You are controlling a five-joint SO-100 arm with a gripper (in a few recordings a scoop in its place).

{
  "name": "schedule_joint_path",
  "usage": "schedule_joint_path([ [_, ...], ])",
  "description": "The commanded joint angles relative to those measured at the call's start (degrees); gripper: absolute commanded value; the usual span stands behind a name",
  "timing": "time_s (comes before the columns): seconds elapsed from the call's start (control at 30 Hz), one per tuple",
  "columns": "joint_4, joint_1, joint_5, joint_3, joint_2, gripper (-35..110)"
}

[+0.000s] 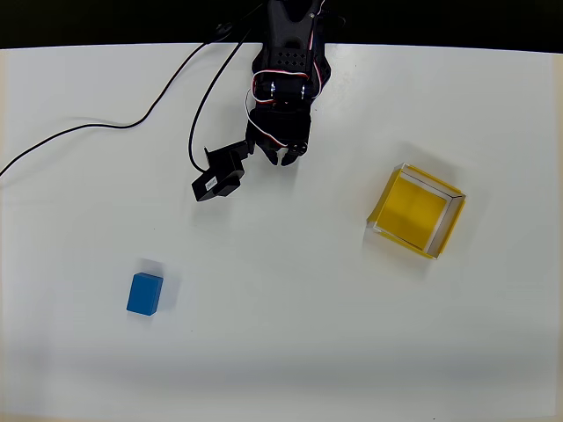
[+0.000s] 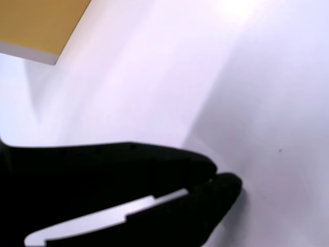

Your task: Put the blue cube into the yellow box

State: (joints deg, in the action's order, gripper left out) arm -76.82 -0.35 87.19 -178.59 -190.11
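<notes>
In the overhead view the blue cube (image 1: 145,294) lies flat on the white table at the lower left. Over at the right stands the yellow box (image 1: 415,211), open-topped with pale rim walls and turned slightly askew. My black gripper (image 1: 283,156) hangs at the top centre, well apart from both, with the cube down to its left and the box to its right. The wrist view has the gripper (image 2: 218,177) low in the picture, its two dark fingers meeting at the tips with nothing between them, and a corner of the yellow box (image 2: 36,25) at the top left.
A black cable (image 1: 132,123) runs from the arm's base across the upper left of the white table (image 1: 290,352). The black wrist camera mount (image 1: 220,176) sticks out to the left of the gripper. The table's far edge meets a dark background at the top.
</notes>
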Motion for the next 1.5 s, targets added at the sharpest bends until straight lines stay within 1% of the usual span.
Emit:
schedule_joint_path([
  [0.0,-0.7,-0.26,2.2,-1.67,-1.58,0],
  [0.23,-0.7,-0.26,2.02,-1.67,-1.58,0],
  [0.33,-0.88,0.18,5.27,-1.58,-1.58,0],
  [0.4,3.6,3.08,6.86,-0.26,-0.26,2],
  [0.47,11.25,7.38,7.91,3.34,5.54,5],
  [0.6,23.82,13.62,9.76,12.92,16.61,16],
  [0.67,30.32,16.35,8.61,18.37,24.26,25],
  [0.8,39.99,22.68,8.53,30.15,39.99,35],
  [0.93,49.31,29.18,8.7,40.52,54.4,37],
  [1.13,56.78,35.86,8.09,55.37,72.95,37],
  [1.23,61.79,38.06,8.17,60.91,81.12,46],
  [1.33,66.45,39.29,9.67,65.92,88.77,51],
  [1.47,67.32,39.02,9.67,74.27,97.29,55],
])
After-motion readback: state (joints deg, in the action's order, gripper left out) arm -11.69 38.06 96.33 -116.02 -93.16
